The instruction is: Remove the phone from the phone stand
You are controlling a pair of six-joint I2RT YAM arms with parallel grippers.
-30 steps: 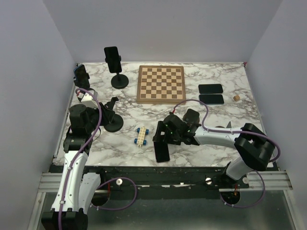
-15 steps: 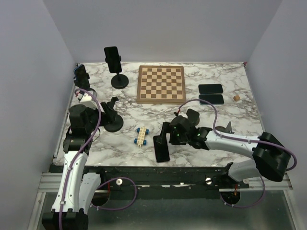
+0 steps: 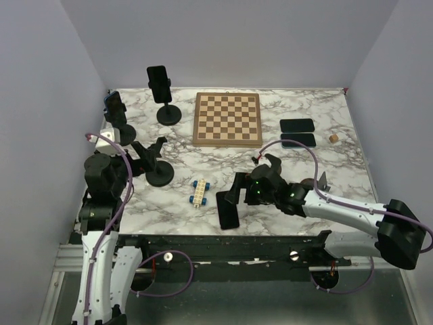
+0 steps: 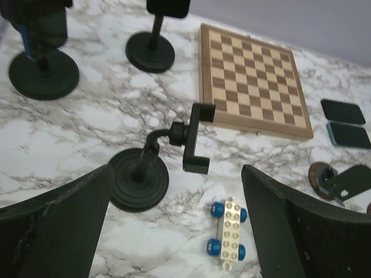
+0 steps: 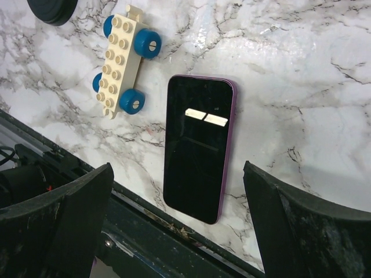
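Black glossy phone with purple rim (image 5: 199,145) lies flat, screen up, on white marble tabletop (image 5: 301,87) near front edge, well apart from empty black phone stand (image 4: 138,185). Removal looks done. Right hand (image 5: 175,174) hovers over it, fingers wide apart, nothing held. Left hand (image 4: 174,174) also spread, empty, facing stand. Phone likely rigid, thin, fairly light; glass slick, scratch-prone. If re-grasping: pinch across long edges, mid-length, not screen.
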